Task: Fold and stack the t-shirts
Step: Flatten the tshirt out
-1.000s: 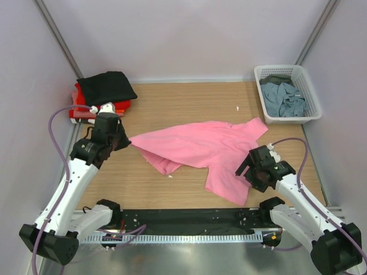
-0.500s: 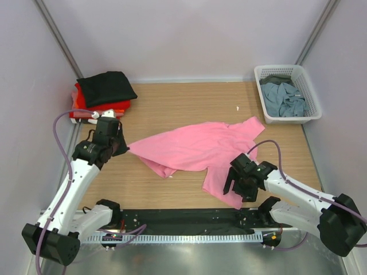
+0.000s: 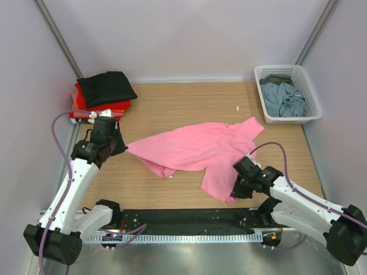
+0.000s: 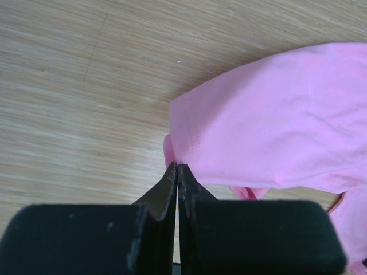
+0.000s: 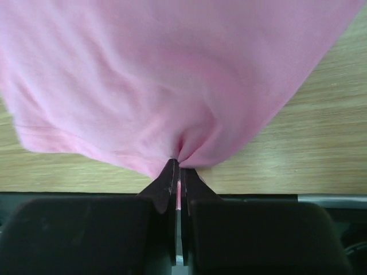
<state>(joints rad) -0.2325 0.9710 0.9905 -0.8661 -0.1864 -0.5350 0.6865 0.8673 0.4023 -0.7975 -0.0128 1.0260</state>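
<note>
A bright pink t-shirt (image 3: 195, 146) lies crumpled across the middle of the wooden table. My left gripper (image 3: 123, 146) is shut on its left corner; in the left wrist view the closed tips (image 4: 177, 166) pinch the edge of the pink cloth (image 4: 275, 126). My right gripper (image 3: 235, 193) is shut on the shirt's near hem by the table's front edge. In the right wrist view the pink cloth (image 5: 172, 80) puckers into the closed tips (image 5: 176, 162). A black t-shirt (image 3: 106, 86) tops a stack on red (image 3: 85, 102) and orange (image 3: 116, 107) ones at the back left.
A white lattice basket (image 3: 311, 91) stands at the back right with a grey-blue shirt (image 3: 285, 100) and a dark olive one (image 3: 277, 79) inside. The black base rail (image 3: 183, 219) runs along the near edge. Walls close in on both sides.
My right gripper moved left and toward the table's front edge, then shut on the pink shirt's near hem. The left gripper drew its corner slightly left.
</note>
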